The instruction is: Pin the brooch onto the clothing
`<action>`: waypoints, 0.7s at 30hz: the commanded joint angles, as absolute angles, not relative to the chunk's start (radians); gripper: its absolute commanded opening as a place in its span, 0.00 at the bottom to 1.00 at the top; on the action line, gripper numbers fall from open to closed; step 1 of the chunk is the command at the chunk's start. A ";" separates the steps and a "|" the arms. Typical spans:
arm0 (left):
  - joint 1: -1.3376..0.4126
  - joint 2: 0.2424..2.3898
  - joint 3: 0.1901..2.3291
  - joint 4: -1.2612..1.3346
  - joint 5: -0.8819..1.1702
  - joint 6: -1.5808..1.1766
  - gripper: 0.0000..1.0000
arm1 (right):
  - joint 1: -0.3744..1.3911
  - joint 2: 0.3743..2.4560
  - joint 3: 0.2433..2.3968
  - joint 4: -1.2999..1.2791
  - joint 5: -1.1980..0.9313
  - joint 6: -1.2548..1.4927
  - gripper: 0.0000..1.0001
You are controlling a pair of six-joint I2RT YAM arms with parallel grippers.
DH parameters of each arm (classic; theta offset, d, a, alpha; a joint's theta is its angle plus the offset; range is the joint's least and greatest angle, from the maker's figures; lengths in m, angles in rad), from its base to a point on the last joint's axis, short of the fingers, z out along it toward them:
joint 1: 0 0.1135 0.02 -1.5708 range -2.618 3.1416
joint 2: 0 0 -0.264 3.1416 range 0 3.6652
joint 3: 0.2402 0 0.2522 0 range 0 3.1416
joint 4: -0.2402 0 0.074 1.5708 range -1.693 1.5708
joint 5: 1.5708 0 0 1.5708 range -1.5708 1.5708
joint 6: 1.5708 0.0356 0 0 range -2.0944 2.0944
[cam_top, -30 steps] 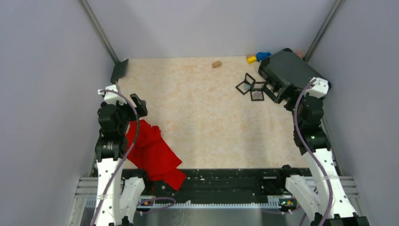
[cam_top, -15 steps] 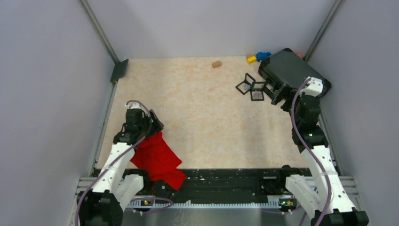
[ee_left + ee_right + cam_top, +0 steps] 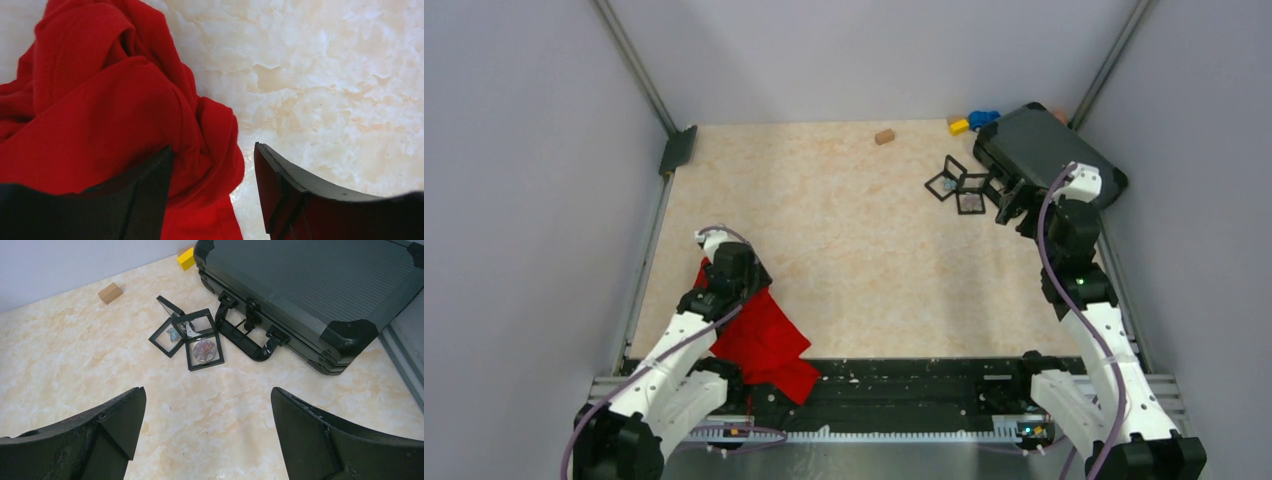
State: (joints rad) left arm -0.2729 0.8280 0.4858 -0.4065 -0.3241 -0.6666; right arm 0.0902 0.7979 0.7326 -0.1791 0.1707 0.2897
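At the near left corner of the table point(image 3: 854, 230) the clothing point(image 3: 764, 335) lies bunched, its near end over the front rail. The left gripper point(image 3: 212, 150) hangs low over its far fold, jaws apart and holding nothing, one finger above fabric and the other above bare tabletop. The step looks like taking hold of the garment to spread it. It is better to close on one outer fold rather than the whole bunch, then draw it toward the middle so a flat patch faces up. At the far right, the brooch point(image 3: 204, 349) sits inside a display frame point(image 3: 192, 320) just beside the black case point(image 3: 310, 285). The right gripper point(image 3: 208, 390) hovers near them, fingers wide and empty, and should line up squarely before reaching.
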 commanded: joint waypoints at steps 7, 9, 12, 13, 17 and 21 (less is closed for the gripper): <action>-0.279 0.962 0.519 -0.389 -0.366 -0.710 0.28 | 0.100 0.800 0.742 -0.164 0.150 0.284 0.98; -0.279 0.963 0.528 -0.372 -0.312 -0.683 0.00 | 0.101 0.800 0.745 -0.168 0.140 0.285 0.97; -0.281 0.957 0.581 -0.336 -0.190 -0.593 0.00 | 0.101 0.798 0.748 -0.178 0.113 0.292 0.97; -0.282 0.961 0.619 -0.332 -0.141 -0.553 0.00 | 0.100 0.799 0.749 -0.179 0.102 0.292 0.97; -0.312 1.038 0.891 -0.408 0.097 -0.414 0.00 | 0.101 0.808 0.754 -0.182 0.038 0.296 0.97; -0.377 1.124 1.211 -0.477 0.331 -0.354 0.00 | 0.100 0.820 0.774 -0.211 0.007 0.297 0.96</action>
State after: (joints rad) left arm -0.3222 1.0916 0.9421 -0.4973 0.0269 -0.4629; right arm 0.0902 0.8089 0.7330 -0.1909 0.0608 0.2916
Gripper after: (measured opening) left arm 0.018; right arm 0.968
